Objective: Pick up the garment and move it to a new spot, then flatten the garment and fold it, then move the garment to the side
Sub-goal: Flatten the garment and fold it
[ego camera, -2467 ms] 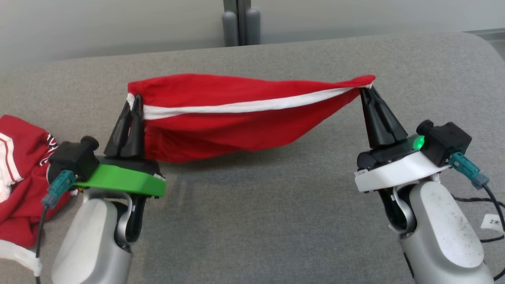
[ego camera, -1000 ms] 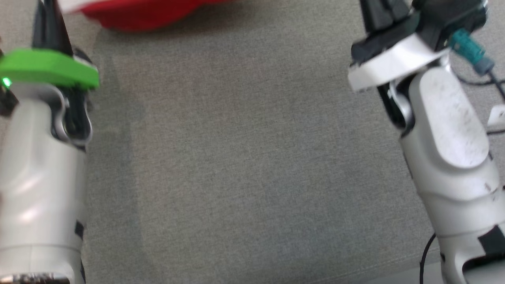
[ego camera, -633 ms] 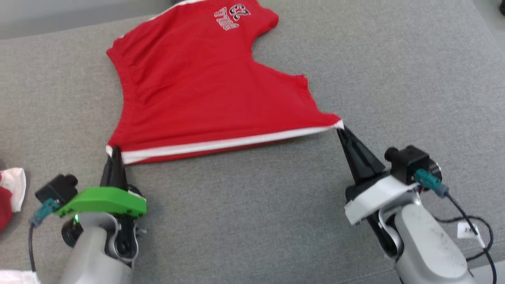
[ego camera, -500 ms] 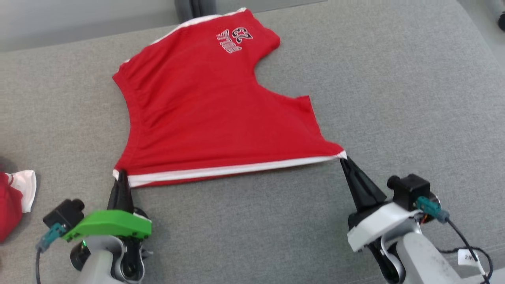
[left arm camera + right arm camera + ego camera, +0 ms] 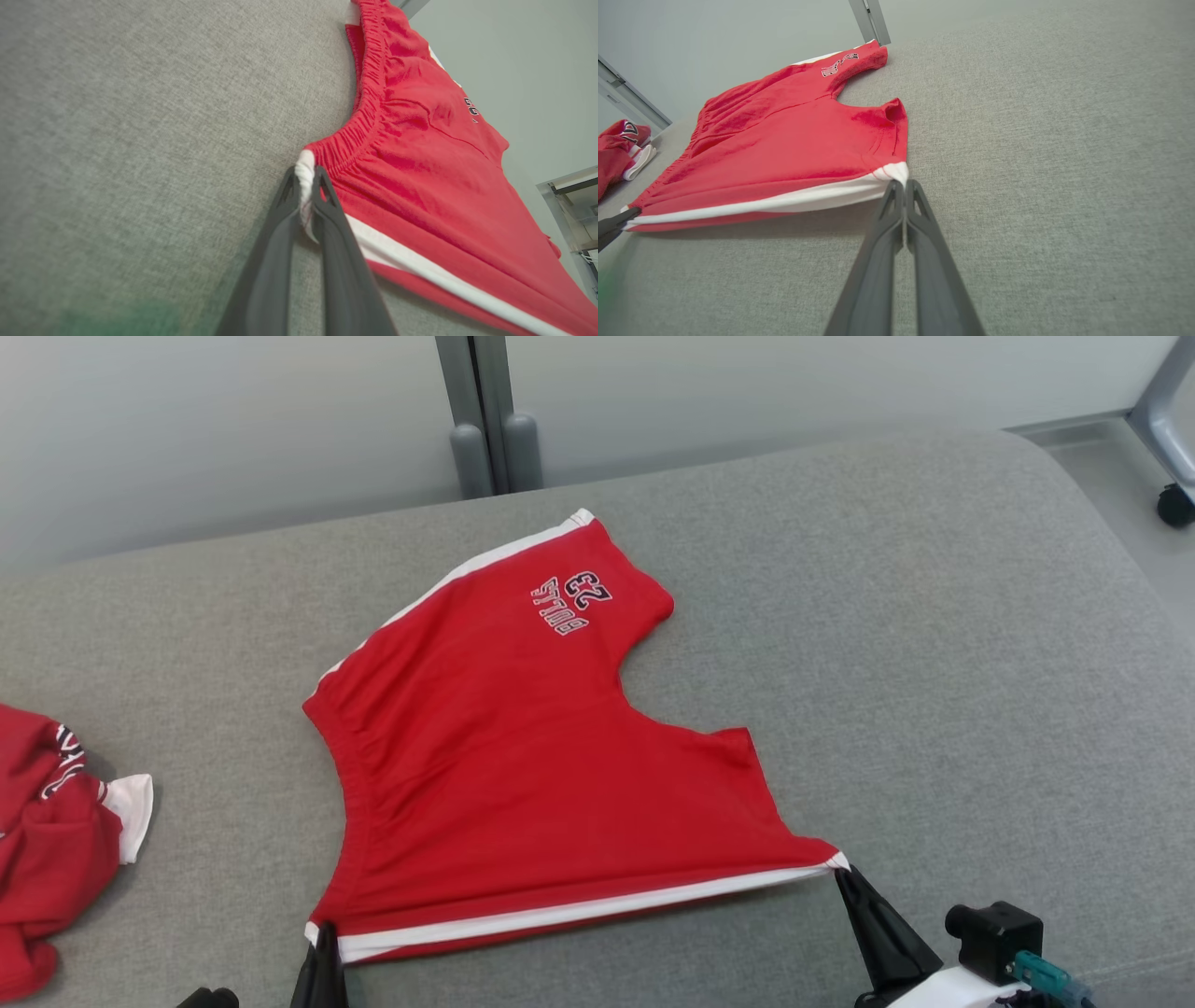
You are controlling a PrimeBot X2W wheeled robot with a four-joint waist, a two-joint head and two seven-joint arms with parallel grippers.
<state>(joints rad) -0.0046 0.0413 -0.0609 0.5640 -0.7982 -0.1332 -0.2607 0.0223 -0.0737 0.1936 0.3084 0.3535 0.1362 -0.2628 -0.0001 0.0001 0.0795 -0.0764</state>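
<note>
- Grey cushion [image 5: 934, 663] fills the scene, with a pale wall [image 5: 233, 429] behind it and a grey post [image 5: 485, 411] standing at the back edge.
- Far left, a heap of red clothing [image 5: 47, 840] with white trim sits crumpled on the cushion, well apart from the action.
- On to the left gripper [image 5: 324, 933], poking up from the bottom edge of the head view. Its two dark fingers are pinched tight on the near left corner of the shorts [image 5: 523, 775].
- The left wrist view makes it plain: the left gripper [image 5: 306, 175] has the white end of the corner squeezed between its tips, right where the gathered waistband [image 5: 369, 93] meets the white stripe [image 5: 420, 266].
- In the middle, the red shorts lie spread on the cushion, waistband along the left side, one leg reaching toward the post, the other toward the right gripper.
- Lettering [image 5: 571, 605] reading 23 and BULLS sits upside down on the far leg.
- The white stripe [image 5: 579, 913] runs taut along the near edge from one gripper to the other, and the right wrist view shows a shadow beneath it.
- Over to the right gripper [image 5: 843, 877]: fingers closed together on the near right corner, a small black camera [image 5: 994, 929] just beside them.
- The right wrist view agrees, with the right gripper [image 5: 903, 184] clamped on the white tip of the stripe.
- Far right, top corner, a dark wheel [image 5: 1174, 506] sits on the floor beyond the cushion.
</note>
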